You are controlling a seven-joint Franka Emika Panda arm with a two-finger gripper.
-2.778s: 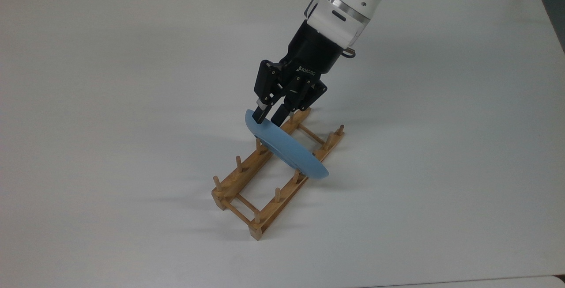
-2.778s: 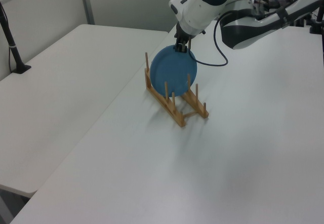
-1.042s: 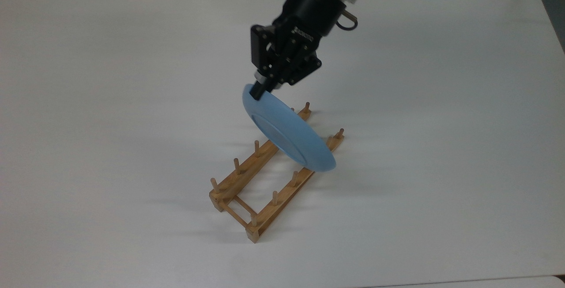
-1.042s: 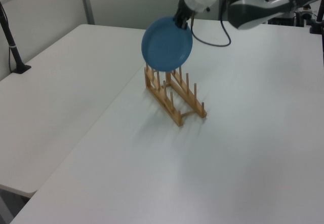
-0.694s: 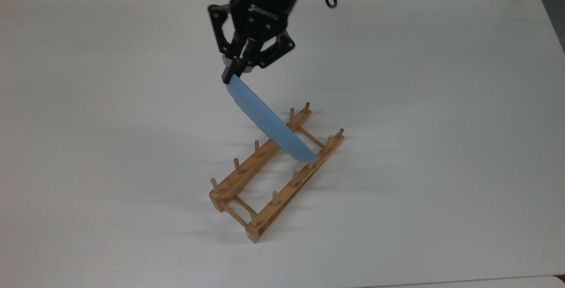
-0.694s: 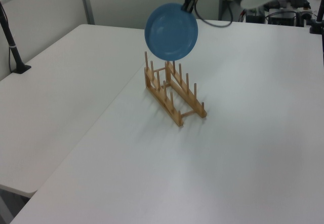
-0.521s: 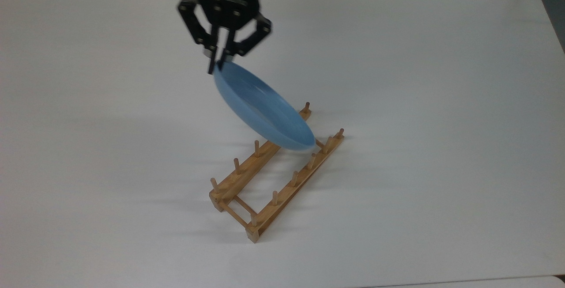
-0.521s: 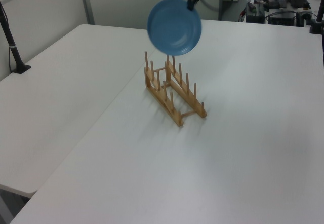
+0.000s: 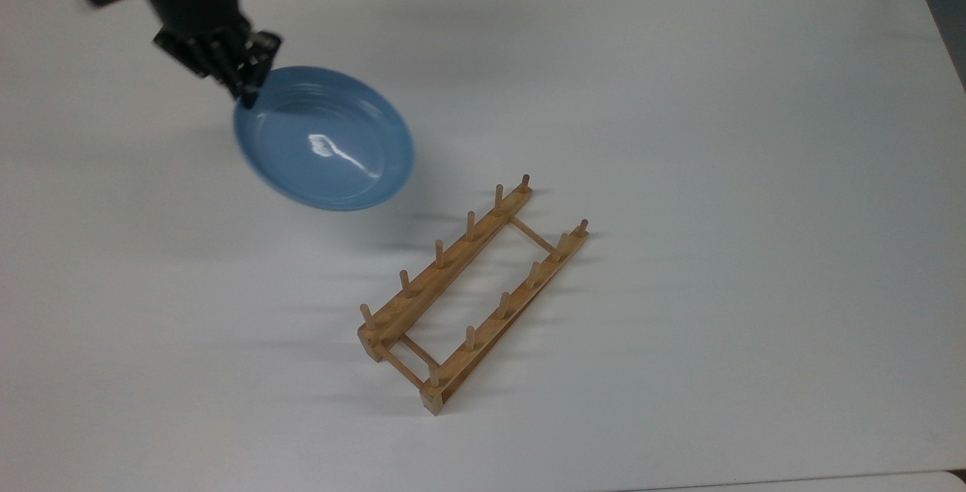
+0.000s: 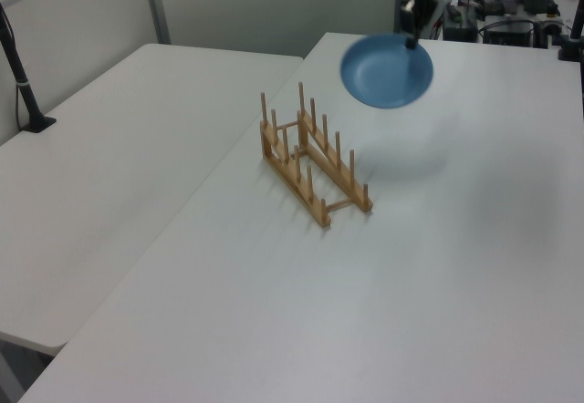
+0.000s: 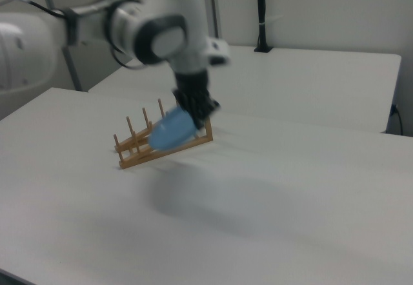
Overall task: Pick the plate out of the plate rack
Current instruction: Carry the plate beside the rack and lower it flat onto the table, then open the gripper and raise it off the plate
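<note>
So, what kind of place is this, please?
Probably a robotics lab or workshop: plain white tables pushed together, a robot arm's gripper holding a blue plate off to the side of a wooden plate rack, and cables and equipment behind.

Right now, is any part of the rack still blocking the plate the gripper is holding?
No. The gripper holds the plate by its rim, in the air, apart from the rack; no peg touches it.
</note>
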